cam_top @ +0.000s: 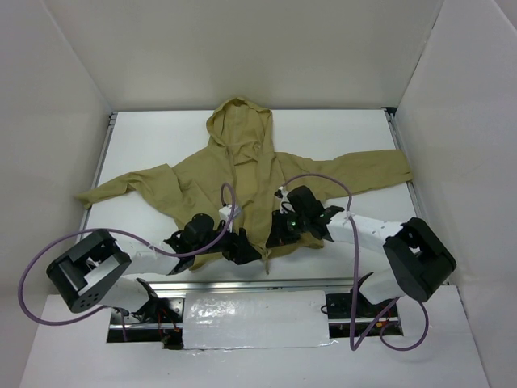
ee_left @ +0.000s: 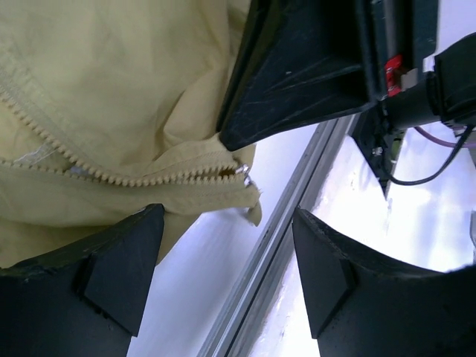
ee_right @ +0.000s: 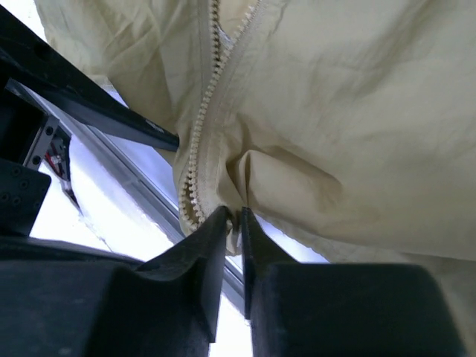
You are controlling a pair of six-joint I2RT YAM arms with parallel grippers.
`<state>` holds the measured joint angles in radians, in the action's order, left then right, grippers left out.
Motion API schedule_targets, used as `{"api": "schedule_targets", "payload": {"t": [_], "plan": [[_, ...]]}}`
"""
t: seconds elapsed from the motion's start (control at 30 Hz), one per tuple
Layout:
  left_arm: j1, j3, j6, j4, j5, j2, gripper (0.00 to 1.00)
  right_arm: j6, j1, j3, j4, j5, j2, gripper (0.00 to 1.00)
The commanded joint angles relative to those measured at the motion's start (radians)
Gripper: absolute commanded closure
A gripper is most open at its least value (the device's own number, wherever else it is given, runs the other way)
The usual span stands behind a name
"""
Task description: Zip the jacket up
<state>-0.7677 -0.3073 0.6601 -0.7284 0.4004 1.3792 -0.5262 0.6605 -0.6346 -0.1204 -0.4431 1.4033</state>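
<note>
The khaki hooded jacket (cam_top: 242,174) lies flat on the white table with its hood at the back and sleeves spread. Its zipper (ee_right: 199,141) runs down the middle; the bottom end shows in the left wrist view (ee_left: 223,172) with a small metal piece there. My right gripper (ee_right: 236,217) is shut on the jacket's bottom hem just right of the zipper's lower end. My left gripper (ee_left: 227,260) is open and empty, by the hem left of the zipper, over the table's near edge. In the top view both grippers meet at the hem, the left (cam_top: 257,257) and the right (cam_top: 275,234).
A metal rail (ee_left: 282,245) runs along the table's near edge, just below the hem. White walls enclose the table on the left, back and right. Purple cables (cam_top: 323,179) loop above both arms.
</note>
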Motion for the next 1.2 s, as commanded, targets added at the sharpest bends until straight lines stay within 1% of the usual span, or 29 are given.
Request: {"api": "schedule_targets", "payload": {"t": [0.0, 0.1, 0.17, 0.2, 0.27, 0.33, 0.47, 0.53, 0.6, 0.67, 0.7, 0.77, 0.8, 0.83, 0.87, 0.97, 1.0, 1.03, 1.1, 1.13, 1.17], "plan": [[-0.002, -0.006, 0.021, -0.106, 0.044, 0.018, 0.18, 0.003, 0.011, -0.057, 0.053, -0.016, 0.013, 0.82], [-0.002, -0.021, 0.039, -0.109, 0.046, 0.046, 0.18, -0.006, 0.011, -0.065, 0.048, -0.003, 0.002, 0.82], [-0.004, -0.02, 0.047, -0.105, 0.037, 0.055, 0.19, -0.015, 0.011, -0.065, 0.039, 0.027, -0.013, 0.8], [-0.004, -0.016, 0.056, -0.101, 0.022, 0.058, 0.2, -0.023, 0.011, -0.059, 0.041, 0.033, -0.023, 0.78], [-0.004, -0.003, 0.064, -0.1, 0.011, 0.057, 0.25, -0.031, 0.01, -0.051, 0.042, 0.041, -0.05, 0.76], [-0.005, 0.004, 0.073, -0.095, -0.003, 0.054, 0.28, -0.035, 0.01, -0.042, 0.044, 0.035, -0.073, 0.74], [-0.007, 0.016, 0.096, -0.161, 0.002, 0.069, 0.26, -0.044, 0.01, -0.034, 0.045, 0.026, -0.086, 0.75], [-0.008, 0.007, 0.099, -0.169, 0.008, 0.095, 0.25, -0.044, 0.01, -0.033, 0.044, 0.027, -0.092, 0.74], [-0.016, -0.001, 0.104, -0.166, 0.002, 0.101, 0.26, -0.046, 0.011, -0.025, 0.036, 0.053, -0.119, 0.66], [-0.024, 0.002, 0.108, -0.157, -0.026, 0.087, 0.27, -0.037, 0.01, -0.016, 0.019, 0.061, -0.159, 0.61], [-0.028, 0.005, 0.107, -0.129, -0.041, 0.055, 0.29, -0.032, 0.011, -0.013, 0.013, 0.064, -0.171, 0.58], [-0.041, 0.001, 0.108, -0.077, -0.104, 0.012, 0.28, -0.024, 0.014, -0.004, -0.004, 0.069, -0.188, 0.56], [-0.047, -0.003, 0.111, -0.012, -0.13, -0.035, 0.27, -0.021, 0.013, 0.001, -0.005, 0.069, -0.191, 0.53], [-0.053, -0.007, 0.114, 0.021, -0.159, -0.06, 0.23, -0.02, 0.013, 0.007, -0.005, 0.075, -0.194, 0.52], [-0.07, -0.015, 0.13, 0.056, -0.225, -0.109, 0.21, -0.023, 0.011, 0.015, -0.004, 0.078, -0.201, 0.52], [-0.116, -0.029, 0.173, 0.165, -0.322, -0.198, 0.16, -0.032, 0.01, 0.024, 0.001, 0.092, -0.208, 0.52], [-0.126, -0.033, 0.186, 0.193, -0.384, -0.215, 0.15, -0.032, 0.011, 0.024, 0.002, 0.098, -0.21, 0.51], [-0.14, -0.041, 0.202, 0.257, -0.396, -0.229, 0.15, -0.037, 0.011, 0.023, 0.002, 0.102, -0.21, 0.51], [-0.18, -0.07, 0.277, 0.343, -0.521, -0.262, 0.16, -0.049, 0.01, 0.013, -0.016, 0.144, -0.221, 0.51], [-0.197, -0.081, 0.307, 0.378, -0.555, -0.273, 0.19, -0.054, 0.004, 0.01, -0.03, 0.161, -0.236, 0.51], [-0.229, -0.079, 0.381, 0.429, -0.581, -0.285, 0.2, -0.076, 0.001, 0.009, -0.036, 0.184, -0.247, 0.51]]}}
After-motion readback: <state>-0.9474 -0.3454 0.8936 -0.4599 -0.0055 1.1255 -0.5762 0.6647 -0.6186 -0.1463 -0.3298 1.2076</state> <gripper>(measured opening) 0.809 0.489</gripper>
